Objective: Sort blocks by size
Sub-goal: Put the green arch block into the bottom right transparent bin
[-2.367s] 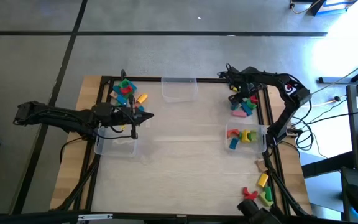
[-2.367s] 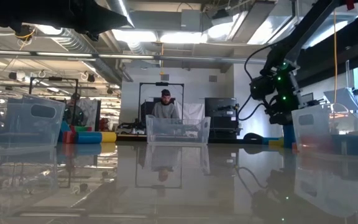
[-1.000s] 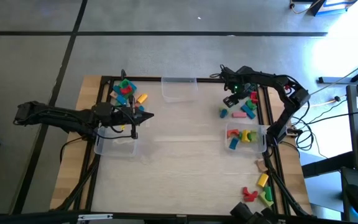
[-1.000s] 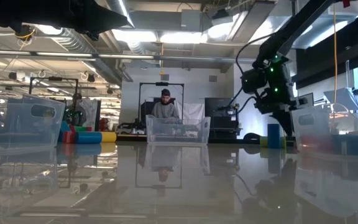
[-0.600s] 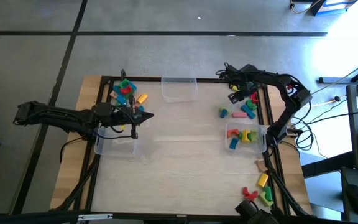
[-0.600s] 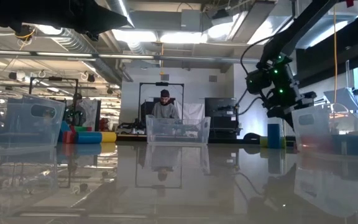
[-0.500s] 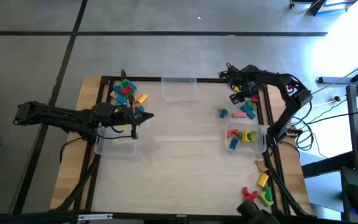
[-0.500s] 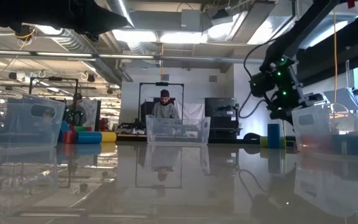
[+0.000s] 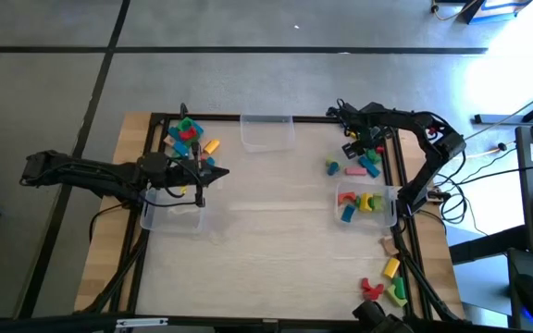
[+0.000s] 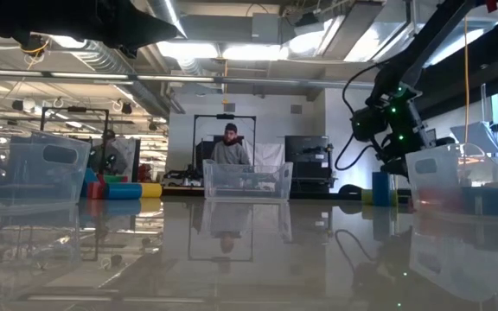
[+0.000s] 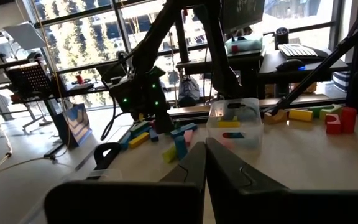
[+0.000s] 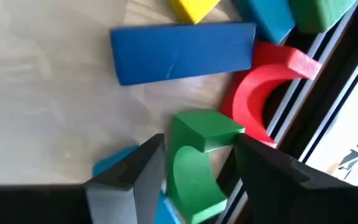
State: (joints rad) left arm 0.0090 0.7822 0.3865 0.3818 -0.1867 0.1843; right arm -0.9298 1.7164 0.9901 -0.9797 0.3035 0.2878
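Clear bin (image 9: 366,206) holds mixed blocks (image 9: 360,202) (several colours).

Beyond the wooden table (image 9: 266,250) a grey floor (image 9: 248,74) crossed by dark lines spreads into a workshop with bright ceiling lights (image 10: 206,50), exposed ducts (image 10: 102,60), tall windows (image 11: 92,37), cluttered desks (image 11: 291,62) and a seated person (image 10: 229,149).
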